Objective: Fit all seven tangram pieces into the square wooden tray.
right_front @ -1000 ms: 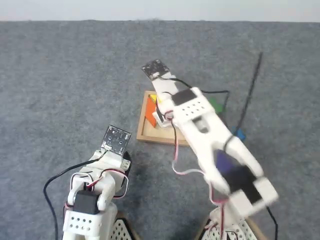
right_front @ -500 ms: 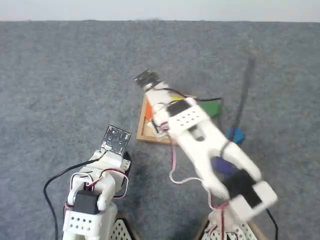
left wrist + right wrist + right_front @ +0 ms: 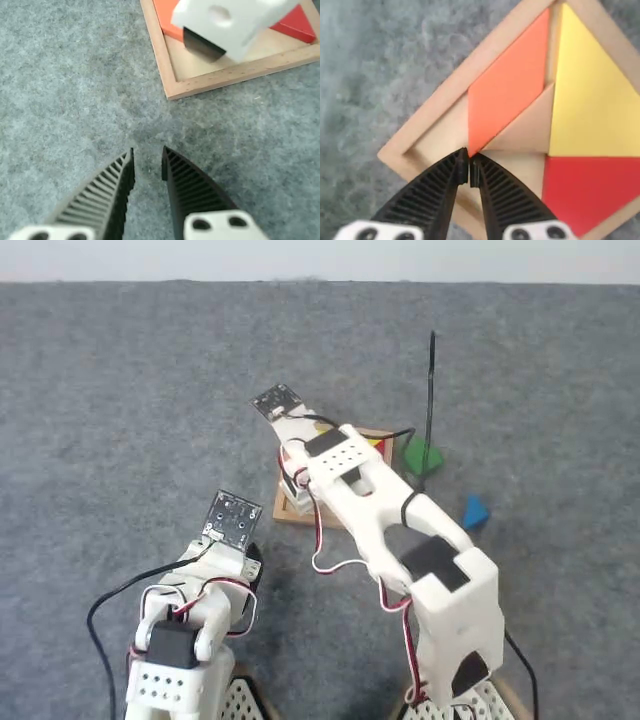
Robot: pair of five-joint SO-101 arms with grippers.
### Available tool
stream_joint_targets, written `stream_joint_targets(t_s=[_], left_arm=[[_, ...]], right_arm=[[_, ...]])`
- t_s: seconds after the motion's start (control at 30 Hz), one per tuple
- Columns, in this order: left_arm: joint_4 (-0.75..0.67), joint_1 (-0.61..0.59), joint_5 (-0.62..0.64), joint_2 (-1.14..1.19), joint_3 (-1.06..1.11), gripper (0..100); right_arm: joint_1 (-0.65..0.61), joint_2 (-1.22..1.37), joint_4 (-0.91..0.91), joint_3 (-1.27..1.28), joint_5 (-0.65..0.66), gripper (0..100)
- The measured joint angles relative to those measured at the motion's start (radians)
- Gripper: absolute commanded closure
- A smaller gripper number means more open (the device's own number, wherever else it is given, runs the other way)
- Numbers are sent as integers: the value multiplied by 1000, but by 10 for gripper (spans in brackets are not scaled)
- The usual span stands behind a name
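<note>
right gripper (image 3: 469, 159) pressed together, holding nothing, tips at the orange piece (image 3: 510, 82) in the tray (image 3: 445, 97) — left gripper (image 3: 148, 151) slightly parted, empty.

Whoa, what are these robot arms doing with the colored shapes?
They are working on a shape puzzle. The right arm's tool is closed, with its tips at a corner of the orange piece inside the wooden tray. A yellow piece and a red piece lie in the tray too. A green piece and a blue piece lie outside on the grey carpet. The left arm's tool is slightly open over the carpet beside the tray, holding nothing.
</note>
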Motion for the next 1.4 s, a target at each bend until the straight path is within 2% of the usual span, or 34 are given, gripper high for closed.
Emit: stream_joint_targets(t_s=[0.53,0.87,1.27,1.4], left_arm=[[0,0,0,0,0,912],[0,0,0,0,0,912],[0,0,0,0,0,912],[0,0,0,0,0,912]], right_arm=[[23,57,20,-104,26,956],[34,-143,23,209,38,954],[60,-381,-14,508,135,950],[74,-522,20,512,106,855]])
